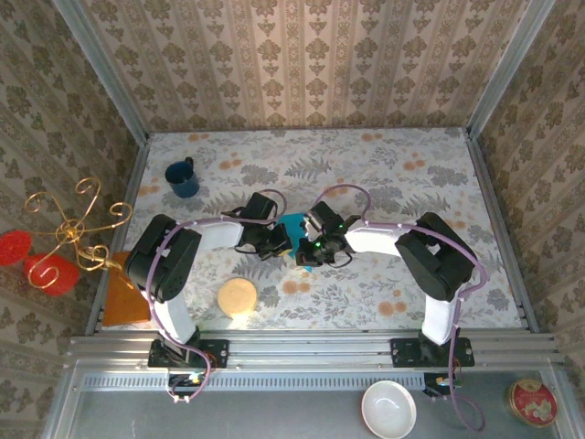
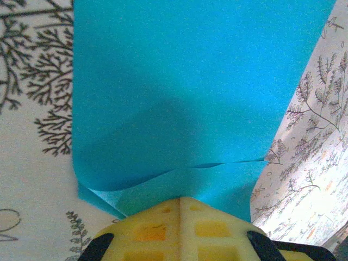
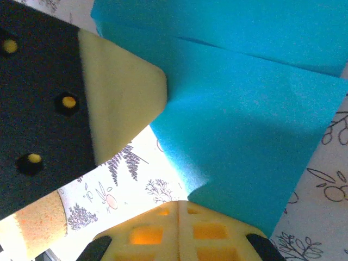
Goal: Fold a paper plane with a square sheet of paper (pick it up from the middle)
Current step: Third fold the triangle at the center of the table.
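So the left gripper (image 2: 180, 200) is pinched tight on the creased turquoise paper sheet (image 2: 185, 81) spreading ahead of it; the right gripper (image 3: 179, 204), opposite, is clamped on its corner.

The premises present as a robotics test cell dressed up as a domestic room, not an actual home. Beige damask-patterned wallpaper panels (image 1: 302, 64) are set in bare aluminium frame posts (image 1: 509, 71), forming an open-topped booth around a table with a pale floral-print covering (image 1: 402, 183). A black-and-white left robot arm (image 1: 169, 265) and a matching right robot arm (image 1: 439, 261) are bolted to a slotted aluminium rail (image 1: 311, 347) at the near edge. Household props include a dark blue mug (image 1: 183, 179), a gold wire scroll stand (image 1: 73, 224), a round tan disc (image 1: 238, 297), a white bowl (image 1: 388, 409) and a round red tin (image 1: 533, 401).
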You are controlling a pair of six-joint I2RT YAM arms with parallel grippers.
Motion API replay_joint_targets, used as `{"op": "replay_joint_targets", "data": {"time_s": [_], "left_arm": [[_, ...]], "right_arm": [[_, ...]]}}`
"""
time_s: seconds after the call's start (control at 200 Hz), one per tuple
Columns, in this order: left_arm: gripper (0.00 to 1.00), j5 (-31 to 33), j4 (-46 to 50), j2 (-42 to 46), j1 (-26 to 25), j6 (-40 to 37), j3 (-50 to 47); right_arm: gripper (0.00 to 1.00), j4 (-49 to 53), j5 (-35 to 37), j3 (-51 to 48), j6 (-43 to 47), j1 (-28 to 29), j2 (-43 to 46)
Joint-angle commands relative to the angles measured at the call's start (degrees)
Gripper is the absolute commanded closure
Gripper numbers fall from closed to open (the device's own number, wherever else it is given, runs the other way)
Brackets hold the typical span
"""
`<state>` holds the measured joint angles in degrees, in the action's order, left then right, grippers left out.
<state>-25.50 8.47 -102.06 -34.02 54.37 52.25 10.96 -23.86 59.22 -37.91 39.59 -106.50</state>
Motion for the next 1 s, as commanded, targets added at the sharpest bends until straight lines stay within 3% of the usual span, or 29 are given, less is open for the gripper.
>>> {"op": "replay_joint_targets", "data": {"time_s": [0.0,0.995], "left_arm": [[0.95,4.1,3.7,-3.1,0.6,-1.0,-1.5],[0.95,4.1,4.0,-3.2,0.7,-1.3,-1.6]], "right_arm": [[0.91,1.5,-0.2,0.1,0.5,-0.3,-0.9],[0.91,-1.1,-2.6,-3.9,0.0,-1.7,-0.4]]}}
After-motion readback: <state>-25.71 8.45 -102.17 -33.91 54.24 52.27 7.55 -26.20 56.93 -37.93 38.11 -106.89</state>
